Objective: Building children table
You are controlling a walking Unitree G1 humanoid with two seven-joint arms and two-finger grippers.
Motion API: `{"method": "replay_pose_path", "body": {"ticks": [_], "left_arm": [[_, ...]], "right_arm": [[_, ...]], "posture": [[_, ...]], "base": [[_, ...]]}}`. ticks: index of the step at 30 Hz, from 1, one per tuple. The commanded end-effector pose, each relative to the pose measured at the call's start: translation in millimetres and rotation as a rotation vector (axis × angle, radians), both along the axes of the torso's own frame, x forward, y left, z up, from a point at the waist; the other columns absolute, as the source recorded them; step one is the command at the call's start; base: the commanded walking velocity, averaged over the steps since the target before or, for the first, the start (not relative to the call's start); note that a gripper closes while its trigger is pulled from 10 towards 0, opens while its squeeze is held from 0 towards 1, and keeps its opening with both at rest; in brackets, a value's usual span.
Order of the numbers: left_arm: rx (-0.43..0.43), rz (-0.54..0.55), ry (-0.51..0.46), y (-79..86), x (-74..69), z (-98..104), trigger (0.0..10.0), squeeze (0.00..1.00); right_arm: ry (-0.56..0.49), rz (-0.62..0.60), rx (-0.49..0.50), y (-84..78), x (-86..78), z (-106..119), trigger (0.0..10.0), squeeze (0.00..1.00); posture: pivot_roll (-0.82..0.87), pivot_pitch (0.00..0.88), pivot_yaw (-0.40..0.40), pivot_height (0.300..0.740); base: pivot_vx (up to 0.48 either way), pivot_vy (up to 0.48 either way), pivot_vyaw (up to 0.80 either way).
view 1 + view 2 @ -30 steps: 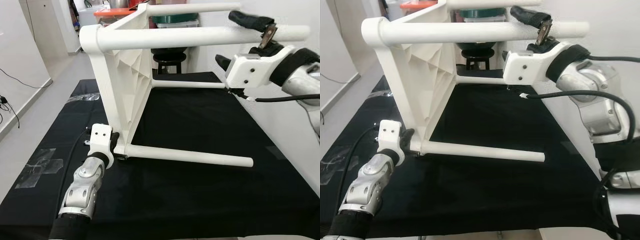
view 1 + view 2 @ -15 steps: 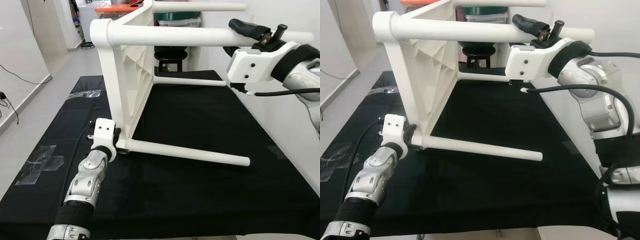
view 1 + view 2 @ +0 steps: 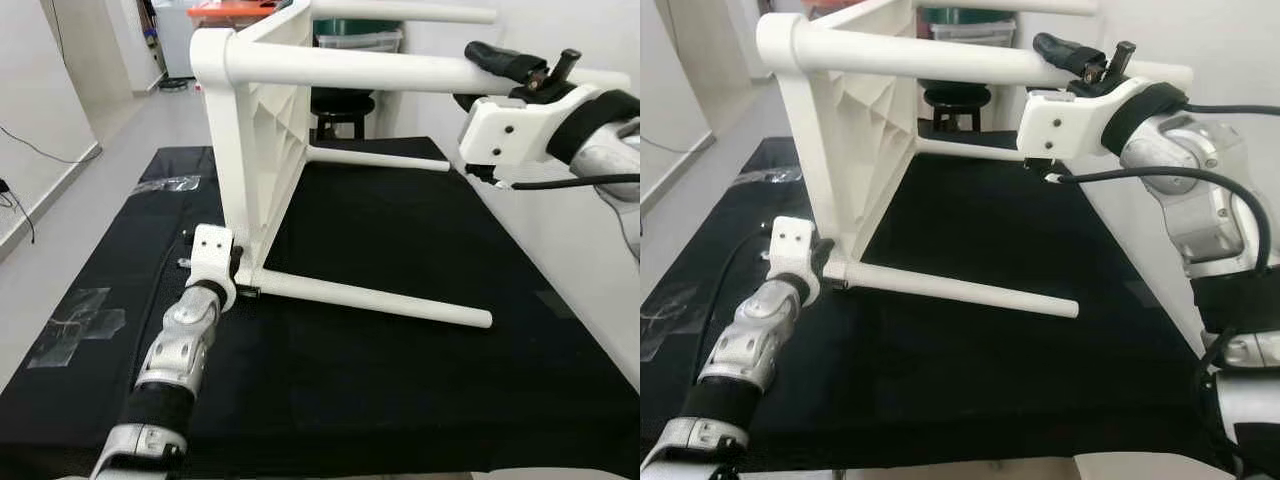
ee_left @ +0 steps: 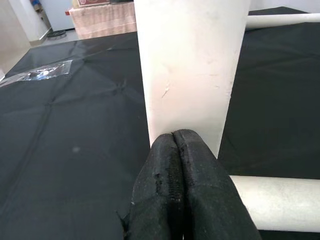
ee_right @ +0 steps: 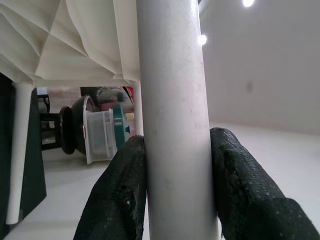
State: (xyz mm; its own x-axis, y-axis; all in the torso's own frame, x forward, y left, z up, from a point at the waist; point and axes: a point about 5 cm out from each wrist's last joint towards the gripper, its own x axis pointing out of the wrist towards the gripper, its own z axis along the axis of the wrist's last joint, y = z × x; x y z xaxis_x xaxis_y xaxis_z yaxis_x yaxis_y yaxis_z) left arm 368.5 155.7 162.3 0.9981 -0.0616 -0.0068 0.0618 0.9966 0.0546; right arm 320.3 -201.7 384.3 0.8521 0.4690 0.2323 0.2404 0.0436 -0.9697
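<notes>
On the black-covered work table the white children's table lies tipped on its side, top panel toward the left, four legs pointing right, likely so the legs can be reached and seated. Right gripper sits high on the right, jaws clamped around the near upper leg, apparently steadying or pushing it into its socket. Left gripper is low at the near left corner, fingers pressed together with nothing between them, tips butted against the panel edge just above the near lower leg, probably bracing the frame against sliding. Stool and storage bins stand beyond the far edge.
</notes>
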Motion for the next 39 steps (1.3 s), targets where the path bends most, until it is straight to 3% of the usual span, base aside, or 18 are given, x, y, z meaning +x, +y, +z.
{"method": "replay_pose_path", "body": {"ticks": [1, 2, 4, 5, 10, 11, 12, 13, 18, 25, 26, 34, 39], "left_arm": [[0.002, -0.024, -0.057, -7.0, 4.9, 14.0, 10.0, 0.0], [0.0, -0.033, -0.064, -10.1, 5.2, 15.9, 10.0, 0.0], [-0.002, -0.038, -0.068, -11.9, 5.2, 16.9, 10.0, 0.0], [-0.005, -0.045, -0.071, -13.9, 4.8, 17.6, 10.0, 0.0], [-0.014, -0.069, -0.077, -19.8, 2.8, 17.1, 10.0, 0.0], [-0.016, -0.077, -0.08, -21.8, 2.2, 16.9, 10.0, 0.0], [-0.016, -0.077, -0.08, -21.8, 2.2, 16.9, 10.0, 0.0], [-0.018, -0.085, -0.082, -23.8, 1.5, 16.8, 10.0, 0.0], [-0.026, -0.103, -0.089, -30.5, 1.5, 16.1, 10.0, 0.0], [-0.03, -0.112, -0.093, -34.5, 2.2, 16.0, 10.0, 0.0], [-0.031, -0.114, -0.094, -35.7, 2.3, 16.0, 10.0, 0.0], [-0.024, -0.088, -0.09, -33.0, 5.1, 15.2, 10.0, 0.0], [0.026, -0.022, -0.072, -19.0, 13.0, 12.3, 10.0, 0.0]], "right_arm": [[-0.008, 0.044, 0.024, 7.4, -3.7, 4.0, 10.0, 0.0], [-0.01, 0.05, 0.032, 8.9, -4.5, 5.8, 10.0, 0.62], [-0.01, 0.053, 0.037, 9.7, -5.0, 6.6, 10.0, 0.62], [-0.001, 0.048, 0.032, 9.5, -4.6, 6.1, 10.0, 1.0], [0.03, -0.01, 0.022, 3.3, 0.8, 2.6, 10.0, 1.0], [0.053, -0.041, 0.03, 0.1, 3.8, 1.2, 10.0, 0.6], [0.053, -0.041, 0.03, 0.1, 3.8, 1.2, 10.0, 0.6], [0.071, -0.072, 0.036, -2.8, 6.6, 0.5, 10.0, 0.0], [0.134, -0.17, 0.037, -11.8, 14.7, -4.0, 10.0, 0.0], [0.164, -0.217, 0.047, -16.7, 18.4, -5.8, 10.0, 0.0], [0.164, -0.225, 0.057, -17.6, 19.0, -4.8, 0.0, 0.0], [0.135, -0.227, 0.079, -16.9, 17.9, 2.0, 0.0, 0.0], [0.13, -0.224, 0.092, -15.6, 17.6, 5.2, 0.0, 0.0]], "posture": [[-0.09, 0.019, -0.007, 0.74], [-0.09, 0.018, -0.005, 0.74], [-0.09, 0.018, -0.005, 0.74], [-0.09, 0.016, -0.004, 0.74], [-0.08, 0.009, -0.006, 0.74], [-0.08, 0.006, -0.008, 0.74], [-0.08, 0.006, -0.008, 0.74], [-0.08, 0.006, -0.008, 0.74], [-0.09, 0.0, -0.01, 0.74], [-0.09, 0.0, -0.013, 0.74], [-0.09, 0.0, -0.013, 0.74], [-0.1, 0.0, -0.011, 0.74], [-0.11, 0.0, -0.006, 0.74]], "base": [[0.0, 0.0, 0.0], [0.0, 0.0, 0.0], [0.0, 0.0, 0.0], [0.0, 0.0, 0.0], [0.0, 0.0, 0.0], [0.0, 0.0, 0.0], [0.0, 0.0, 0.0], [0.0, 0.0, 0.0], [0.0, 0.0, 0.0], [0.0, 0.0, 0.0], [0.0, 0.0, 0.0], [0.0, 0.0, 0.0], [0.0, 0.0, 0.0]]}}
